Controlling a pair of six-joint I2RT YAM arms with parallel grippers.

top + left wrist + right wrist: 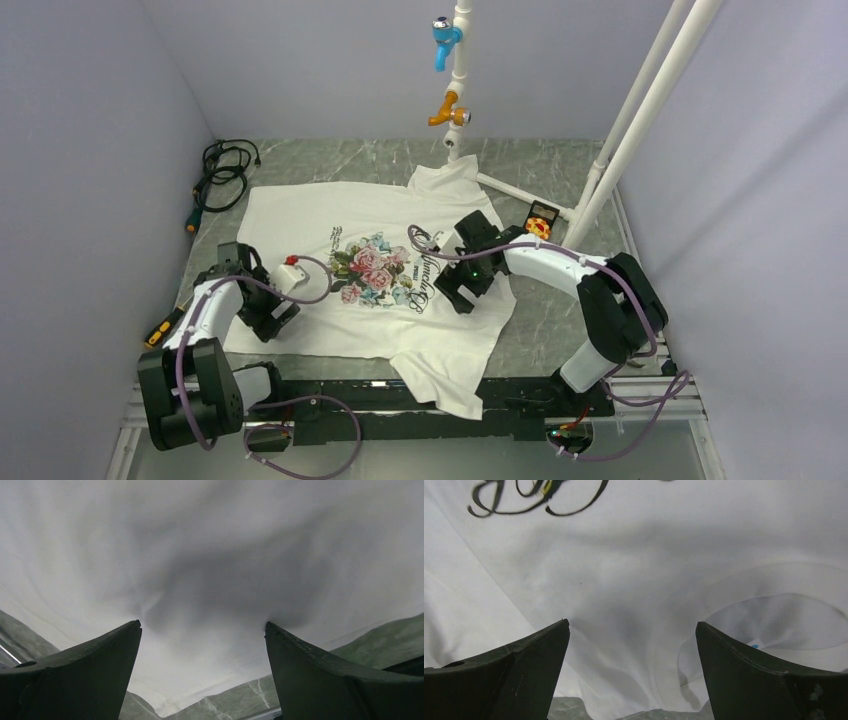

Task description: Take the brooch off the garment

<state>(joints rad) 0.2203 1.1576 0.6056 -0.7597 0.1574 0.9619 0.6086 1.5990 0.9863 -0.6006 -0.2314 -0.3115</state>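
The left pincer (270, 318) stood with its jaws wide apart. It pointed down at the shirt (300, 215), well left of the print (375, 268) and near the cloth's left edge. In its wrist view the two fingers (95, 665) framed only plain, shadowed white cloth. Grey-green table (395, 630) showed past the hem on both sides.

The right pincer (458, 296) gaped as well, set low over the shirt just right of the print, beside the black script (524, 500). Its fingers (764, 680) bracketed creased white cloth. Whether the tips touched the cloth could not be told.

A small yellow fleck, likely the brooch (550, 485), sat among the script strokes of the print at the top edge of the right wrist view. It was clear of both fingers but too cropped to be sure of. In the top view it could not be made out.

The shirt lay spread front-up on the table, and its near sleeve draped over the near rail. A coiled black cable (222, 175) lay far left of the print, off the cloth. A yellow-and-black tool (540, 218) lay right of the print, past the sleeve. A white pipe (458, 90) rose behind the print.
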